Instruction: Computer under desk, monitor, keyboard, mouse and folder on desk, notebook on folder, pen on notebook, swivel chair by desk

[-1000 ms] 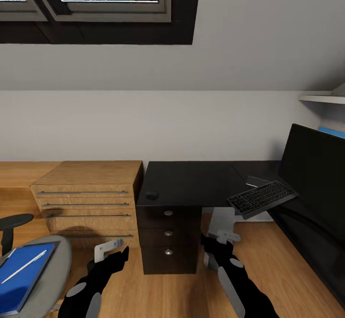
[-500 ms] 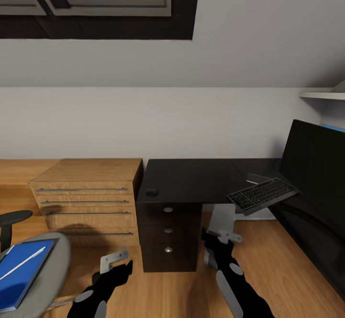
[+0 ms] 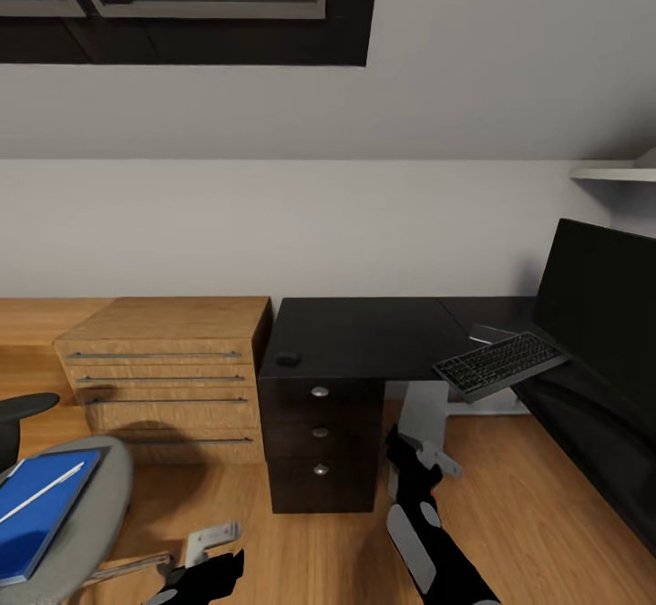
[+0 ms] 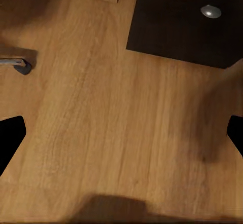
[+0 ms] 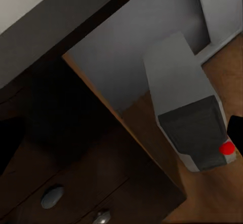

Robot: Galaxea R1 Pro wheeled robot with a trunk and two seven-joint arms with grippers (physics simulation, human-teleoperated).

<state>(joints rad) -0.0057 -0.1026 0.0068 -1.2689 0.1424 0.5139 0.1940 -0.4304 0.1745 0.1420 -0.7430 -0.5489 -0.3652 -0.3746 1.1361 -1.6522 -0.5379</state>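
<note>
Blue folder with the pen on top sits on the swivel chair seat, robot's left. I'd swing the left gripper over it and come in low. Both claws look spread, empty. Desk drawers are shut, contents unknown.
</note>
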